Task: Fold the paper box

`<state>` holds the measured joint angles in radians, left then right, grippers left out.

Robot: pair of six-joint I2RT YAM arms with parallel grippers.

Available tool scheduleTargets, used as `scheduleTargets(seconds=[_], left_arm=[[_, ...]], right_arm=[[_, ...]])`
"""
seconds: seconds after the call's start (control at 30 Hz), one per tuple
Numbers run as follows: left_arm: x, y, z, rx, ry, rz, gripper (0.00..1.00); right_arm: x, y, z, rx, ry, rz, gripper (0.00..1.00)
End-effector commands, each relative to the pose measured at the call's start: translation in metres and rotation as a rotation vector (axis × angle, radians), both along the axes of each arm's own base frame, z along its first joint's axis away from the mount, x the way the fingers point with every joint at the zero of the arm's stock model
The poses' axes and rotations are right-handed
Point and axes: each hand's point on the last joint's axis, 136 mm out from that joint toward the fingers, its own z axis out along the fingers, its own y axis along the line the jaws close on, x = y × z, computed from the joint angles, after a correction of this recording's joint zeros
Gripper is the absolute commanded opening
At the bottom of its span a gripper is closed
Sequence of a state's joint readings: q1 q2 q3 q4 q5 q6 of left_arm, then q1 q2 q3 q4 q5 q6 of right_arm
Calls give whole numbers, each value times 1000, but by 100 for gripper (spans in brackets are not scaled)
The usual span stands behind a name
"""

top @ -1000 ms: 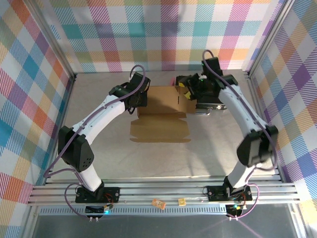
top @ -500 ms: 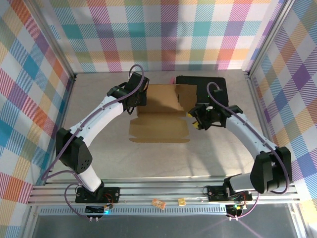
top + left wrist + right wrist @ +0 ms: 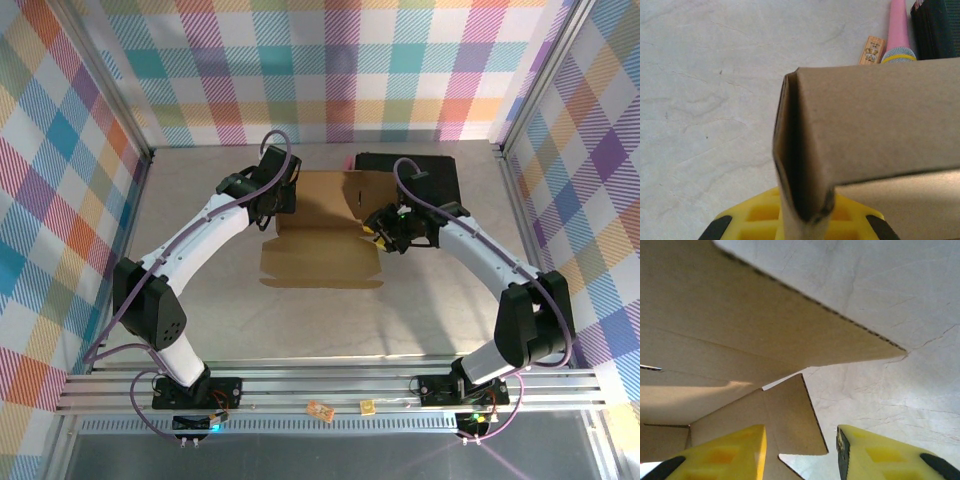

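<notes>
1. Two small tan pieces [image 3: 320, 410] lay by the rail [image 3: 330, 385] at the arm bases, well to the near side of both end effectors.
2. Bare surface [image 3: 330, 320] lay beyond the rail.
3. The box [image 3: 320, 255] sat between the two end effectors. It was partly formed: one flat panel lay on the surface to their near side, and raised walls stood level with them and beyond.
4. The left end effector [image 3: 800, 220] was clamped on the box's upright left wall. The cardboard edge was pinched between its yellow fingers [image 3: 755, 217]. A folded panel ran off to its right.
5. The right end effector [image 3: 801, 445] stood at the box's right side with its jaws moderately apart and nothing gripped. A notched tab lay in the gap ahead of its fingers [image 3: 740, 450], a large flap hung above it, and bare surface lay to its right.
6. A black case [image 3: 440, 172] lay just beyond the right end effector.
7. Beyond and to the right of the left end effector lay a pink item [image 3: 898, 25] with a mesh head, beside the case. A small tan tag [image 3: 872, 50] lay just left of it.
</notes>
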<state>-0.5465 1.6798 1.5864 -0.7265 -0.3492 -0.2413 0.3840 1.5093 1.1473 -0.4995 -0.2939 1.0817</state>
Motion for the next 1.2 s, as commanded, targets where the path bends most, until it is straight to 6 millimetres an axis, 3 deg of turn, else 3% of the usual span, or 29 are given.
scheduleTargets(seconds=[0.0, 0.33, 0.47, 0.97, 1.17], left_arm=[[0, 0, 18, -23, -38, -8, 0], [-1, 0, 18, -22, -36, -10, 0], [0, 0, 18, -20, -37, -9, 0], [1, -3, 20, -29, -31, -15, 0], [1, -4, 19, -35, -24, -14, 0]], right_arm=[[10, 6, 12, -26, -73, 66, 40], [11, 20, 17, -68, -122, 156, 25], [6, 24, 20, -135, -124, 211, 10], [4, 52, 29, -488, -250, 538, 0], [7, 70, 45, -641, -379, 684, 0]])
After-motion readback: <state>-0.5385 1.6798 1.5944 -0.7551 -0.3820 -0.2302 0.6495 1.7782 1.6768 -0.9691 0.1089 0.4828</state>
